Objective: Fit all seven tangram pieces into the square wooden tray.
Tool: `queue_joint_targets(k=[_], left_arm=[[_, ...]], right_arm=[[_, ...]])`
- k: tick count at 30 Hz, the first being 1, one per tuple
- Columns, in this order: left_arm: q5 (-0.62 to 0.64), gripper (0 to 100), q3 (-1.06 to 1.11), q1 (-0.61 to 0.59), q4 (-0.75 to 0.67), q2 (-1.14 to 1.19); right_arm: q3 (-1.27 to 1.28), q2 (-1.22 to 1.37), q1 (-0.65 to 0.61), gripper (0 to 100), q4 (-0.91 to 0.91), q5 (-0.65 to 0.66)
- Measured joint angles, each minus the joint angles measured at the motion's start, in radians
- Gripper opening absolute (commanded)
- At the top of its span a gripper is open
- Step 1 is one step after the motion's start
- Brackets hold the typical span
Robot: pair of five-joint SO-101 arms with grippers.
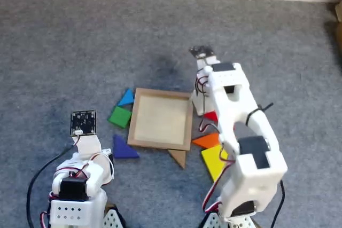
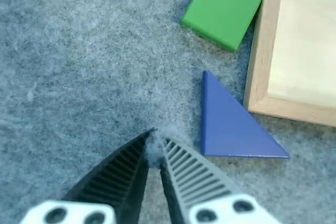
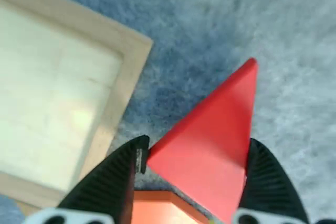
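Note:
The square wooden tray lies mid-carpet with nothing inside; its rim also shows in both wrist views. My right gripper is shut on the red triangle, just off the tray's right edge, where the red triangle peeks from under the arm. An orange piece lies under it. My left gripper is shut and holds nothing, its tips on the carpet beside the dark blue triangle. The green square lies beyond it, by the tray rim.
Left of the tray lie a light blue triangle, the green square and the dark blue triangle. A brown triangle touches the tray's near edge. The orange piece and a yellow piece lie to the right. Grey carpet stretches behind.

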Motion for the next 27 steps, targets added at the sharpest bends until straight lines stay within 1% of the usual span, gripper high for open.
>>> queue_joint_targets(k=[4,7,10,14,20,23,27], left_arm=[[0.0,0,0.0,0.0,0.0,0.0],[0.0,0,0.0,0.0,0.0,0.0],[0.0,0,0.0,0.0,0.0,0.0],[0.0,0,0.0,0.0,0.0,0.0],[0.0,0,0.0,0.0,0.0,0.0],[0.0,0,0.0,0.0,0.0,0.0],[0.0,0,0.0,0.0,0.0,0.0]], right_arm=[[0.0,-0.077,-0.003,19.0,0.003,0.0],[0.0,-0.107,-0.041,19.0,0.003,0.023],[0.0,-0.112,-0.11,19.0,0.003,0.112],[0.0,-0.112,-0.201,18.9,0.003,0.262],[0.0,-0.112,-0.318,18.8,0.003,0.436],[0.0,-0.101,-0.353,18.8,-0.029,0.483],[0.0,-0.017,-0.37,18.8,-0.107,0.497]])
